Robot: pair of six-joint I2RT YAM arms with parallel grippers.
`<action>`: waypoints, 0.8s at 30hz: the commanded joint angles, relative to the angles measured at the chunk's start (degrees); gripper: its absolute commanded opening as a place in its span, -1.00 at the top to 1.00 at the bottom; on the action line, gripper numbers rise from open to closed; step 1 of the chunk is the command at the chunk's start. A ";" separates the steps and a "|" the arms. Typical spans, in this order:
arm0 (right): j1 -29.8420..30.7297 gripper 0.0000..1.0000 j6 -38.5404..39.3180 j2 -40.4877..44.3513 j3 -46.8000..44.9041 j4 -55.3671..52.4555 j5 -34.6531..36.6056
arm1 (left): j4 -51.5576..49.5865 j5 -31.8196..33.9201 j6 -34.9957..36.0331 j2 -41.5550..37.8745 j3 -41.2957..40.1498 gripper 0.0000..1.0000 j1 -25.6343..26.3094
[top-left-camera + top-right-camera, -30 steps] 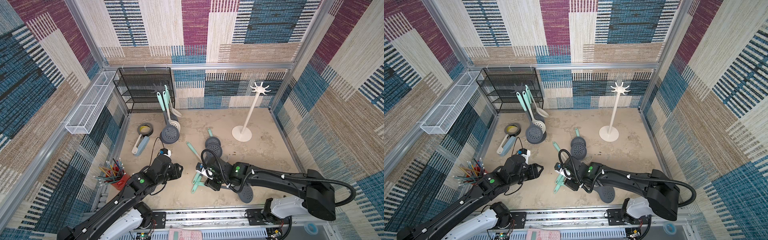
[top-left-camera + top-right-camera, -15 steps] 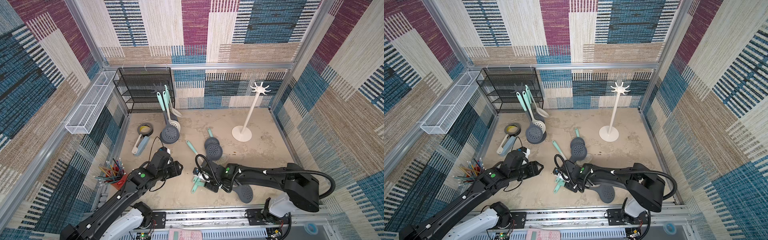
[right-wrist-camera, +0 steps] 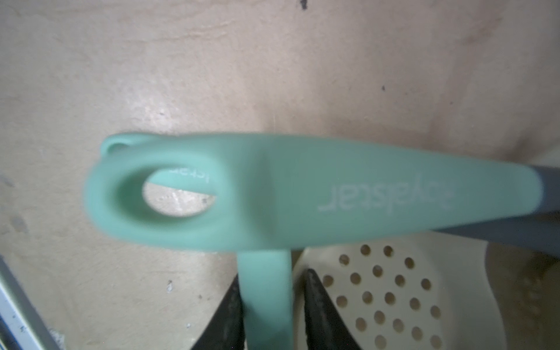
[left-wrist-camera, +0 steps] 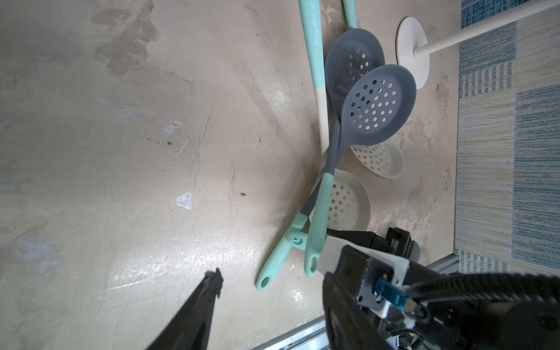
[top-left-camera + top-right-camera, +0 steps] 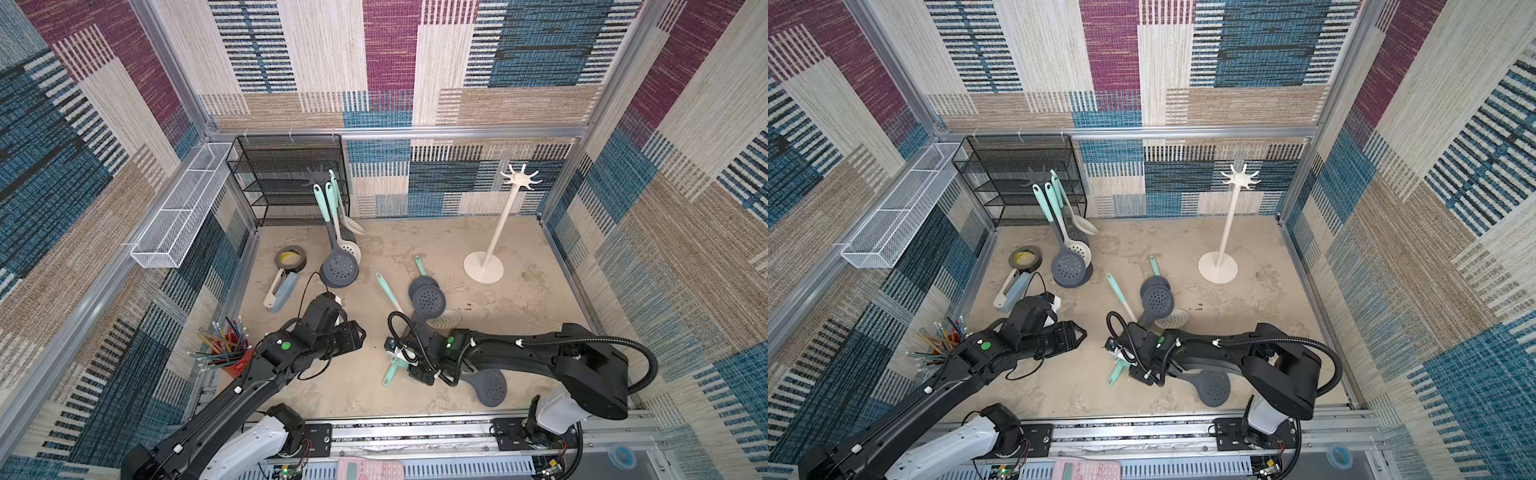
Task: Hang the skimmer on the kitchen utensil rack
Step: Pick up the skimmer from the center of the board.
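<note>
In both top views, pencils [image 5: 219, 341] fill cup [image 5: 237, 366]; left end effector [image 5: 358, 332] gapes empty, right end effector [image 3: 271, 285] loosely straddles skimmer handle [image 3: 265, 316].

Black arms [image 5: 519, 357], green dots [image 5: 285, 344], white bases [image 5: 249, 440]

Both top views are bright and evenly lit, diffuse light from above. Shadows on the tabletop [image 5: 519, 316] are soft and faint. The wide-angle lens bows the aluminium frame posts [image 5: 172, 70] toward the edges. Left wrist view is sharp, with white glare streaks on the tabletop [image 4: 145, 266]. Right wrist view is soft: the mint skimmer handle [image 3: 272, 194] sits close to the lens, out of focus and smeared, and its lettering is fuzzy.
</note>
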State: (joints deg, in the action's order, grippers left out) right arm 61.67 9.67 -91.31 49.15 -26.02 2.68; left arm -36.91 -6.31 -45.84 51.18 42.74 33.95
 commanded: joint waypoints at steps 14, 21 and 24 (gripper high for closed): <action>0.21 0.88 -0.01 12.53 4.07 -5.78 -4.71 | -2.90 2.35 4.25 -2.87 0.66 -0.15 -0.12; 0.29 0.98 -0.15 18.46 6.23 -6.72 -6.07 | -1.97 2.21 5.18 -2.85 0.34 -0.15 -0.12; 0.27 0.98 0.08 21.07 7.60 -6.50 -6.31 | -1.21 1.51 5.72 -2.58 0.26 -0.15 -0.12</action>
State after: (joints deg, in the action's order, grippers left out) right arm 61.82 9.28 -72.07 55.44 -32.86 -2.63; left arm -39.20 -4.69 -42.15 48.42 42.87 33.87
